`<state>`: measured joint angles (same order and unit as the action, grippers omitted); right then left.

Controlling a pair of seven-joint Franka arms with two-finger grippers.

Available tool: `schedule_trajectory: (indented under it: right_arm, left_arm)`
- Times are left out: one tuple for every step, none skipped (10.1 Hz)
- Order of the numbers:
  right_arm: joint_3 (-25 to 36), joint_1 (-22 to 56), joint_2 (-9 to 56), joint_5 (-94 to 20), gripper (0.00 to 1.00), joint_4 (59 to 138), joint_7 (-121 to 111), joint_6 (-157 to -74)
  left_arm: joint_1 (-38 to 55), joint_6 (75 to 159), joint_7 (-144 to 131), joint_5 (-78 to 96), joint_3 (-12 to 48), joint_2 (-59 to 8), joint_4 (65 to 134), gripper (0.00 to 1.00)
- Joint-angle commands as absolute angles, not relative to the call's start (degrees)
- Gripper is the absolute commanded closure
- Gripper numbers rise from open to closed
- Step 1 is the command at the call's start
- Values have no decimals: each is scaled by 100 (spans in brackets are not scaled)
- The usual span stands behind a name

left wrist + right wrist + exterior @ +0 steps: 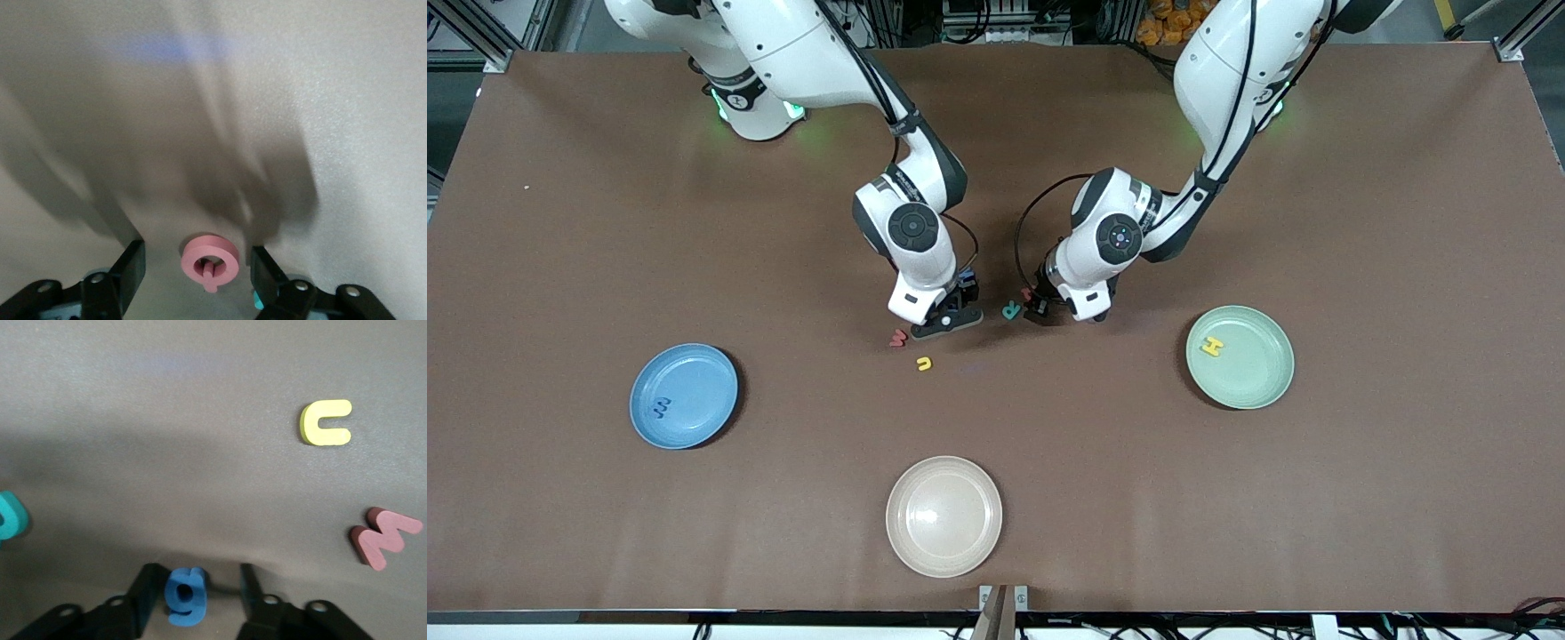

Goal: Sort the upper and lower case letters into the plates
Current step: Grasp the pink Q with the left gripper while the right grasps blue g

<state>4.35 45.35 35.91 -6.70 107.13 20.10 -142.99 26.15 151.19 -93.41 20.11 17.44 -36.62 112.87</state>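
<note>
Foam letters, thin and light, should pinch easily across their flat edges, though soft foam may squash or tilt. Down on the tabletop between the blue plate (684, 396) and the green plate (1240, 356), the left gripper (200, 267) has its fingers apart, straddling a pink Q (210, 262). Beside it, the right gripper (193, 593) likewise stands spread around a blue g (185, 595), neither finger touching yet. A yellow letter (325, 423) and red M (385, 537) lie near.
</note>
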Motion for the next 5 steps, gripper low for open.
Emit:
schedule_trajectory:
  right_arm:
    - [466,4658,3367,-650,100,11020,2232,-14291]
    - [466,4658,3279,-650,100,11091,2232,-14291]
    - [466,4658,3217,-650,100,11100,2267,-14274]
    - [466,4623,3138,-650,100,11101,2328,-14265]
    - [483,4571,3042,-659,100,11092,2338,-14160]
  left_arm:
    - [2725,15161,-9255,2180,1688,-3630,11426,37]
    - [2733,15161,-9264,2180,1688,-3630,11382,36]
    - [2794,15152,-9281,2188,1688,-3639,11338,36]
    - [2821,15161,-9325,2197,1688,-3691,11268,36]
    - [2830,15152,-9343,2189,1688,-3700,11233,36]
